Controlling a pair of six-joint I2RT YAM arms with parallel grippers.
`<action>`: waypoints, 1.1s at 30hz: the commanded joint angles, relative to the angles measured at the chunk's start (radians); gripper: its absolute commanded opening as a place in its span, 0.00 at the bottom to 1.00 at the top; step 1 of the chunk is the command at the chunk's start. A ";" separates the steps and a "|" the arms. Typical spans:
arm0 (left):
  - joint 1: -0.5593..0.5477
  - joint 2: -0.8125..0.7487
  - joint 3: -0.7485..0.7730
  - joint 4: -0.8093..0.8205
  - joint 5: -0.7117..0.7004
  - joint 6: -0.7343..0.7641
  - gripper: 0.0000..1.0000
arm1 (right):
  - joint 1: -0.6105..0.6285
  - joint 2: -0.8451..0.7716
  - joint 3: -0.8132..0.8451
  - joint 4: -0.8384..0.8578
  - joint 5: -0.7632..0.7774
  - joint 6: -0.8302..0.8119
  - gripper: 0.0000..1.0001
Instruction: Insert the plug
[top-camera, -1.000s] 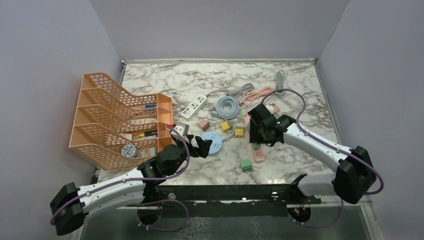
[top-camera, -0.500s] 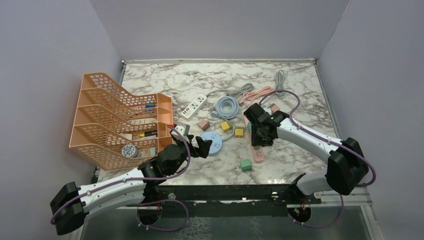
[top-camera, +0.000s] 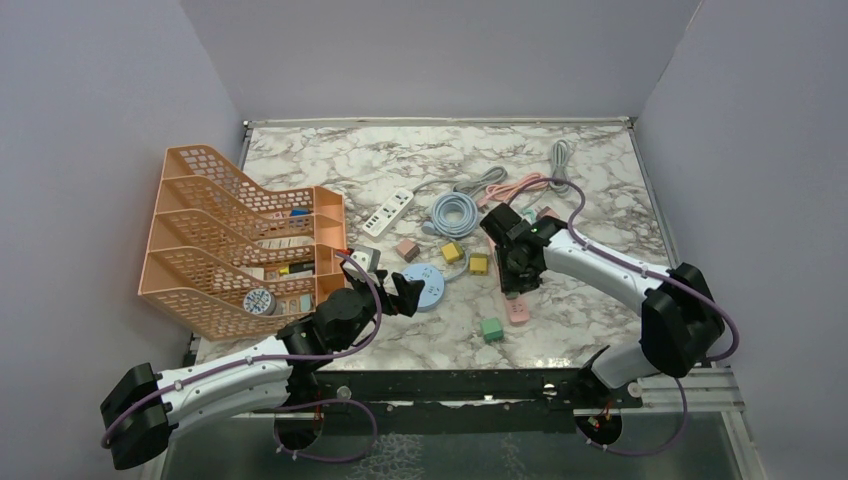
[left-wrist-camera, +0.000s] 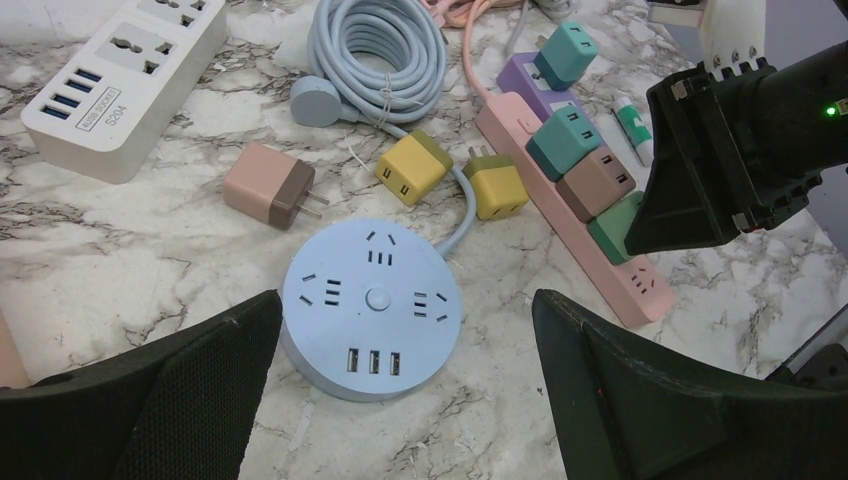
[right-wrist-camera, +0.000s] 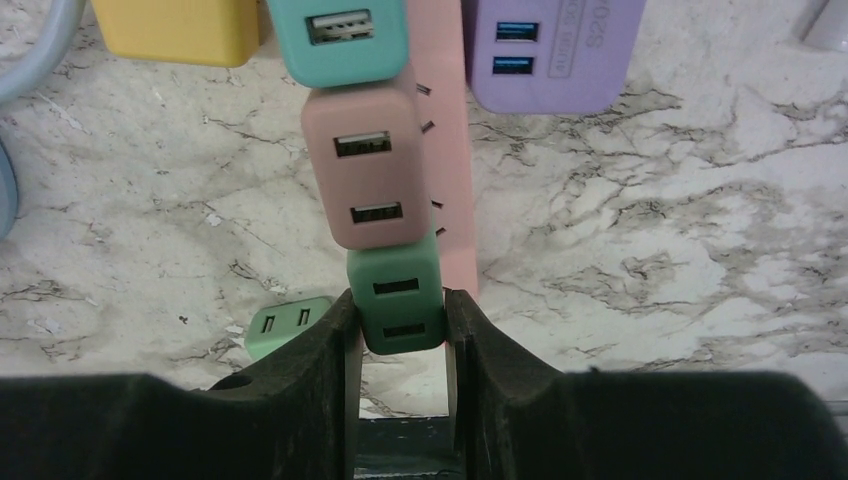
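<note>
As alignment was needed, green plug (right-wrist-camera: 398, 290): clamped at its sides by right end effector (right-wrist-camera: 398, 312), on pink strip (right-wrist-camera: 452, 180).
Left end effector (left-wrist-camera: 405, 320): spread wide, empty.

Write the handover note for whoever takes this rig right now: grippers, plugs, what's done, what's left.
Left gripper: open, holding nothing, above the round blue socket hub.
Right gripper: shut on the green plug, a finger against each side.
Position: the green plug stands on the pink power strip, in line after the brown plug and a teal plug.
Done: the plug is gripped and at the strip. Whether it is pushed fully home cannot be told.
Left: probably press it down, then release and back the arm off.
</note>
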 joint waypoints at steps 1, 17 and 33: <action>0.004 -0.008 0.008 0.021 -0.023 0.011 0.98 | -0.005 0.107 -0.057 0.103 -0.022 -0.019 0.01; 0.006 0.039 0.081 -0.075 -0.040 0.004 0.99 | -0.007 0.014 -0.039 0.160 0.019 0.030 0.20; 0.088 0.177 0.342 -0.350 0.164 -0.027 0.99 | 0.044 -0.365 -0.088 0.074 -0.184 0.029 0.50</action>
